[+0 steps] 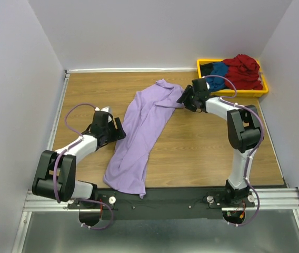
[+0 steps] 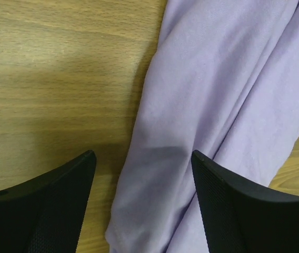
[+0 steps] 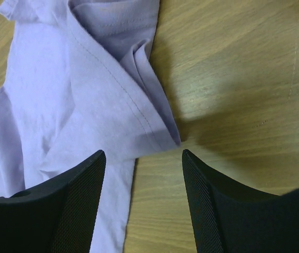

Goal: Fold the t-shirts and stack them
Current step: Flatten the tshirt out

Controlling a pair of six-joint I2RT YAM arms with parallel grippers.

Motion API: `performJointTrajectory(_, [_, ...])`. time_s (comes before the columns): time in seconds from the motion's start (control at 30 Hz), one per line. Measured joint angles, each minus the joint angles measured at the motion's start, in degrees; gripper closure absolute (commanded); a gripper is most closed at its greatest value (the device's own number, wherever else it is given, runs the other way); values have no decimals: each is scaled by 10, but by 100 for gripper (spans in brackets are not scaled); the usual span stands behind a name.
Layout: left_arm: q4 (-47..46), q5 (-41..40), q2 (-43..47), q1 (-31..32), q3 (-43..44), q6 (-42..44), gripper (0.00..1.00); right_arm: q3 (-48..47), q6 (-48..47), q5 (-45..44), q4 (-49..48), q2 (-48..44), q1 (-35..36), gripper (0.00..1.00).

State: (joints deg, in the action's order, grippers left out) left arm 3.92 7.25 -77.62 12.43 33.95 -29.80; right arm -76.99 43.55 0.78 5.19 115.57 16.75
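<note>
Left gripper (image 2: 142,155) wide open and right gripper (image 3: 143,154) part open, both empty, above lavender t-shirt (image 1: 139,137) edges.

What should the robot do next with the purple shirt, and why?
Probably lower the right gripper and pinch the hem corner: its jaws stand open with that corner between them, and the purple shirt lies bunched, not yet folded.

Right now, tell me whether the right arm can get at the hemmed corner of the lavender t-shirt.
Probably yes. The right gripper hangs open just above the lavender t-shirt. The hemmed corner lies almost between its fingers on the bare table, and nothing stands in the way.
</note>
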Motion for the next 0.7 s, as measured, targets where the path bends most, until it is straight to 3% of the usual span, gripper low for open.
performJointTrajectory(0.1, [-6,0,-10,5,3,2,38,0,4,0,-14,7,0,33])
performJointTrajectory(0.17, [-9,0,-19,10,5,1,53,-2,5,0,-27,18,-1,33])
performJointTrajectory(0.2, [-10,0,-24,12,7,2,53,-2,5,0,-28,23,-3,33])
performJointTrajectory(0.27, [-11,-1,-32,14,11,2,68,-10,8,7,-39,35,-4,34])
performJointTrajectory(0.3, [-12,-1,-35,15,13,3,81,-14,8,11,-43,40,-4,36])
performJointTrajectory(0.37, [-13,-1,-43,15,15,5,92,-16,9,15,-49,44,-4,44])
performJointTrajectory(0.4, [-14,-2,-49,16,17,5,100,-16,9,16,-51,45,-4,61])
performJointTrajectory(0.5, [-13,-6,-65,15,29,9,100,-16,7,19,-52,48,-4,89])
performJointTrajectory(0.57, [-11,-9,-81,14,45,11,100,-10,2,18,-52,47,-7,98])
performJointTrajectory(0.7, [-3,-23,-124,9,97,24,100,45,-9,12,-49,7,-17,99])
